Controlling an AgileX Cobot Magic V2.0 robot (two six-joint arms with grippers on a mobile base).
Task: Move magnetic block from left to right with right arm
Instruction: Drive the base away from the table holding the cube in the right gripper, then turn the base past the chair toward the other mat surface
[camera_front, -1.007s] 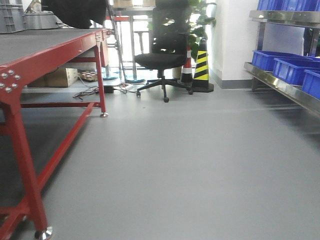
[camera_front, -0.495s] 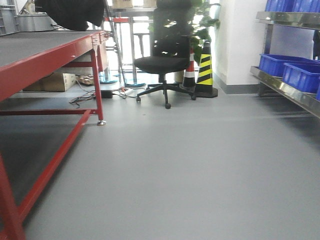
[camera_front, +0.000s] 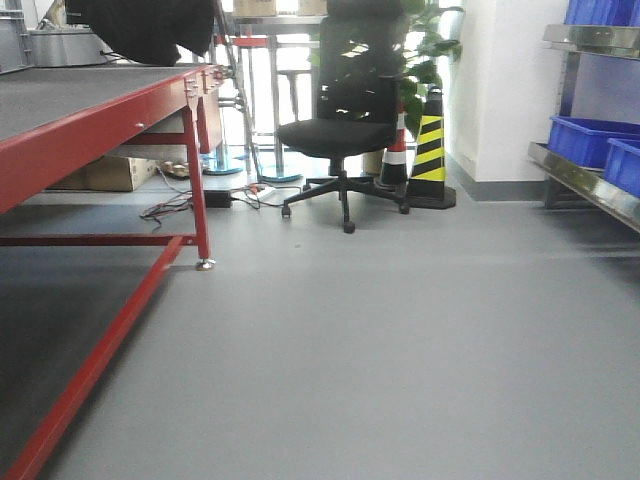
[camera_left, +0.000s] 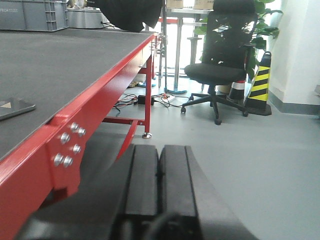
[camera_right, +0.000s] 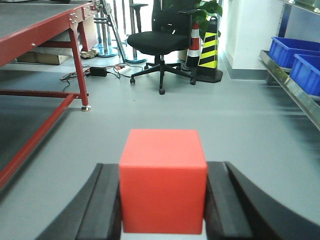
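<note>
One magnetic block (camera_right: 163, 182) is gripped on two opposite sides by the black fingers (camera_right: 102, 200) of the right pincer (camera_right: 163, 169) and is held above the grey floor (camera_right: 235, 115). The left pincer (camera_left: 159, 172) is seen empty, fingers pressed together, beside the red-framed worktop (camera_left: 55, 70).

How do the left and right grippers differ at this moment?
The left gripper has its fingers pressed together with nothing between them; the right gripper has its fingers apart, clamped on the red block. The left gripper sits close beside the red table; the right gripper is well clear of it. Both have black fingers and point toward the office chair.
</note>
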